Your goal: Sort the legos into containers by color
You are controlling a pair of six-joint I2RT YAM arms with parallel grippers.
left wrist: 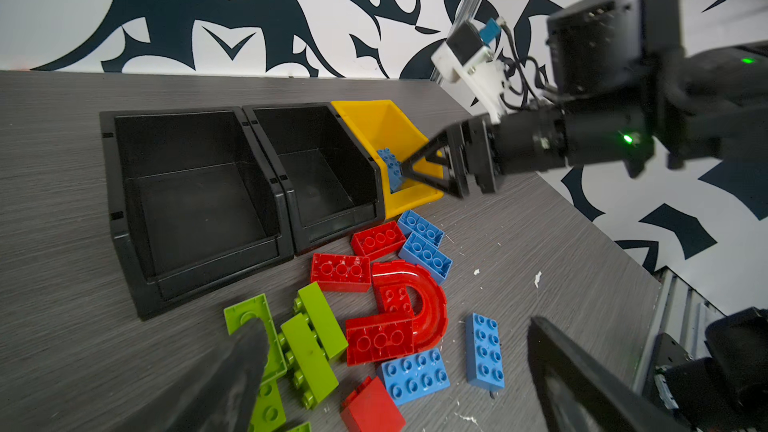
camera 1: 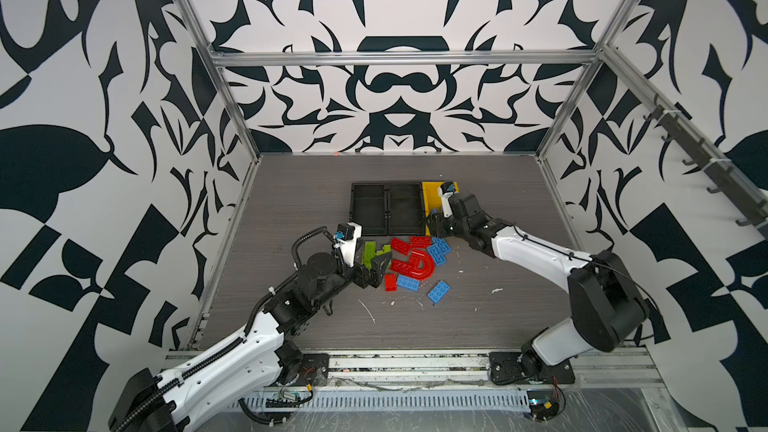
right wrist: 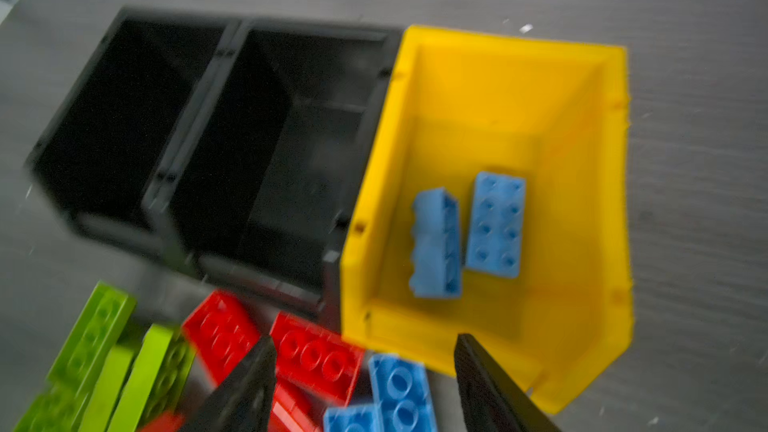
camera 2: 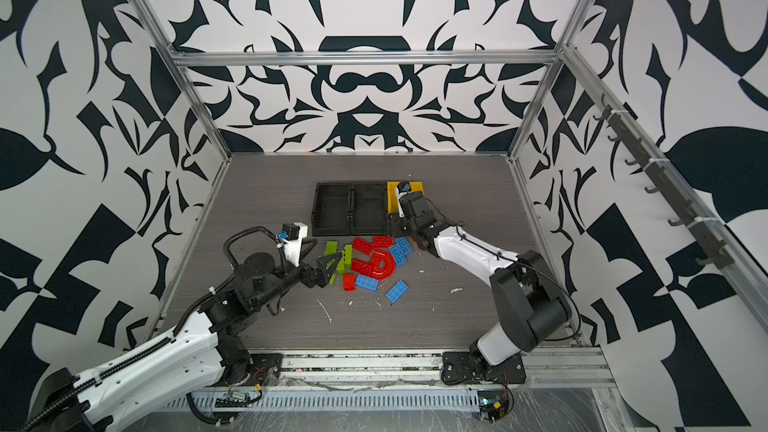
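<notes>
Loose legos lie in front of the containers: lime green bricks (camera 1: 370, 252), red bricks with a red arch (camera 1: 419, 265) and blue bricks (camera 1: 440, 249). Two joined black bins (camera 1: 388, 209) hold nothing. The yellow bin (right wrist: 582, 160) holds two blue bricks (right wrist: 494, 224), one lying on its side. My right gripper (right wrist: 363, 340) is open and holds nothing, hovering over the yellow bin's front edge and the nearest blue and red bricks. My left gripper (left wrist: 395, 326) is wide open low over the pile. One of its fingers (left wrist: 232, 367) covers part of a green brick.
White scraps (camera 1: 368, 311) dot the grey table in front of the pile. A lone blue brick (camera 1: 438, 292) lies at the pile's front right. Metal frame posts and patterned walls close in the table on three sides.
</notes>
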